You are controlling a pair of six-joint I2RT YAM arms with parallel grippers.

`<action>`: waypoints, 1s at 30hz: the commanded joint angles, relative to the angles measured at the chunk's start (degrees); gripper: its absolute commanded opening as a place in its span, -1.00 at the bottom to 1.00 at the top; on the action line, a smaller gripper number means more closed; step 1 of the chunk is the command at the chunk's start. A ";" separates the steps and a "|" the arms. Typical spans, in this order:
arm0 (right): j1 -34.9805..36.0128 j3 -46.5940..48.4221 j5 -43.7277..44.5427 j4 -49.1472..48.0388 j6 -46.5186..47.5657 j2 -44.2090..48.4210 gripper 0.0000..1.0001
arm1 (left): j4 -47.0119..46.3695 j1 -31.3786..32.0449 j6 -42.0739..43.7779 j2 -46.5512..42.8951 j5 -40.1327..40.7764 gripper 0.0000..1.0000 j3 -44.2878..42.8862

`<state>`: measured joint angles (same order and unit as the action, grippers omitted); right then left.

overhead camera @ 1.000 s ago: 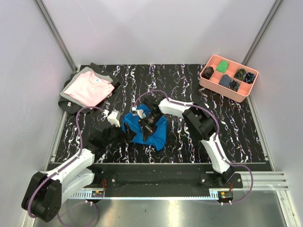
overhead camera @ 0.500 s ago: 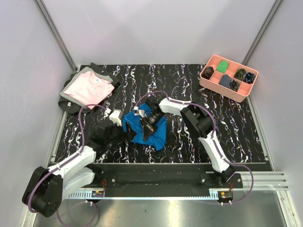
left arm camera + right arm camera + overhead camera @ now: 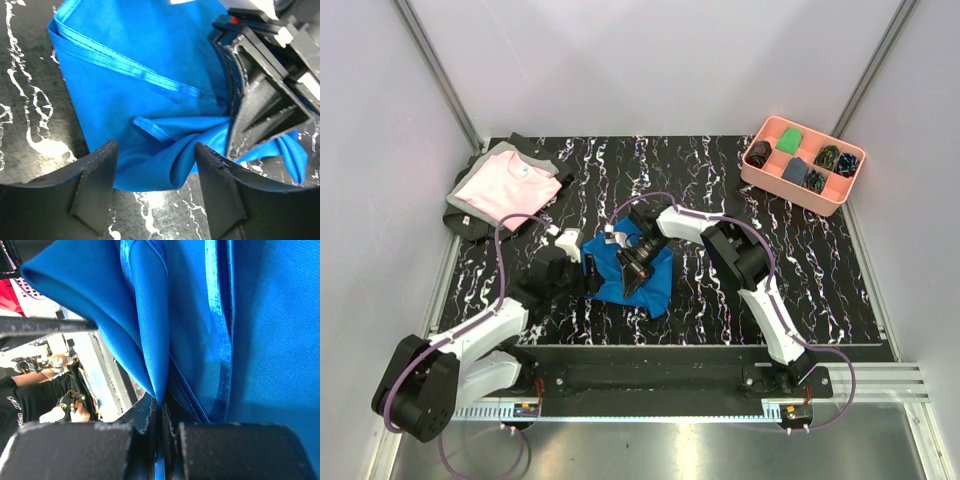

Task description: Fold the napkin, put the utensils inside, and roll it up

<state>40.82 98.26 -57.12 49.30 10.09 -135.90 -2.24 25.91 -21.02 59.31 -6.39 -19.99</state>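
Mid-frame in the top view, the right gripper (image 3: 162,437) is clamped on a napkin (image 3: 656,286) fold; the left gripper (image 3: 155,157) stands apart, straddling the napkin's left edge

From above, the right gripper (image 3: 632,280) hides the middle of the napkin (image 3: 660,288); its wrist view cuts the cloth at the top and right edges. The bundles (image 3: 789,140) in the pink tray (image 3: 775,188) are too small to make out

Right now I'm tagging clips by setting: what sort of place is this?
Probably a robot cell: white walls on metal posts around a marbled table, left arm and right arm bolted at its edge.
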 commanded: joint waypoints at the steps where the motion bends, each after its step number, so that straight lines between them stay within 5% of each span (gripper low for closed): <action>1: -0.48 2.29 -1.15 0.98 0.64 -0.95 -1.00 | -1.10 0.28 1.06 1.86 3.84 0.26 -3.56; 6: -0.65 3.25 -1.41 1.50 0.55 -1.56 -1.00 | -1.36 0.37 1.59 3.71 4.20 0.14 -4.36; 16: -0.65 3.70 -1.59 1.77 0.37 -0.78 -0.92 | 2.06 0.28 0.10 9.50 7.70 -0.74 -7.87; 21: -1.00 3.61 -0.80 1.59 0.20 0.72 -0.54 | 7.76 0.28 -1.04 14.68 8.59 -1.00 -11.99; 30: -1.53 0.89 9.90 -4.10 -3.49 10.81 0.06 | 12.96 0.02 -3.85 19.88 7.98 -1.00 -15.34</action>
<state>40.34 99.94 -54.65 49.76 8.69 -133.58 8.16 26.26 -23.42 78.63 -0.34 -33.52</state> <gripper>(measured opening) 0.487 0.012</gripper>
